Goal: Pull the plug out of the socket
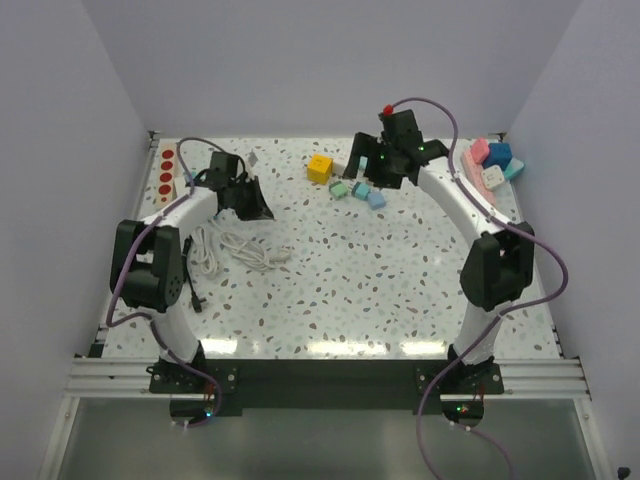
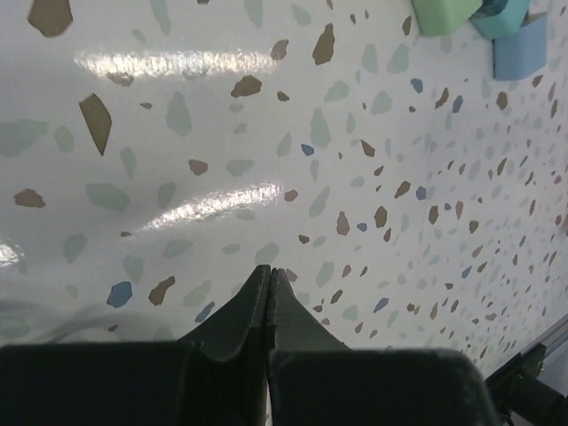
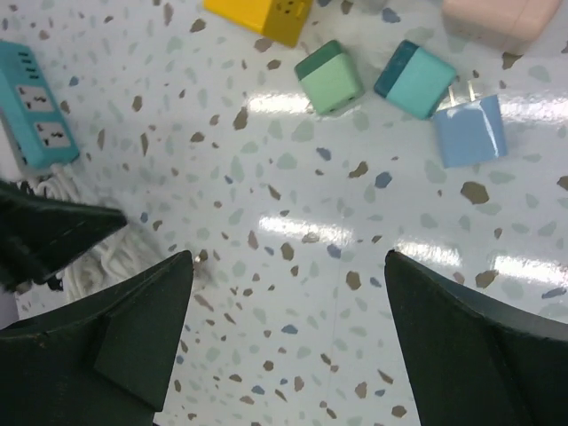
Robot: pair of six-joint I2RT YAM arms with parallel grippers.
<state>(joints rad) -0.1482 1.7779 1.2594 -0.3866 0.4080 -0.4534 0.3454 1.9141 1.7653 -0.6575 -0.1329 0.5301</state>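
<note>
A teal power strip (image 3: 35,106) with white sockets lies at the left edge of the right wrist view; no plug shows in it. A light blue plug (image 3: 470,129) lies loose with its prongs showing, beside a teal block (image 3: 415,78) and a green block (image 3: 330,78). A yellow socket cube (image 3: 262,16) lies just beyond them. My right gripper (image 3: 289,257) is open and empty above bare table near these blocks (image 1: 360,190). My left gripper (image 2: 269,271) is shut on nothing, above the table by the white cable (image 1: 235,250).
A wooden strip with red discs (image 1: 168,170) lies along the far left edge. Pink and blue adapters (image 1: 490,165) sit at the far right. The coiled white cable lies left of centre. The left gripper's dark fingers (image 3: 53,231) show in the right wrist view.
</note>
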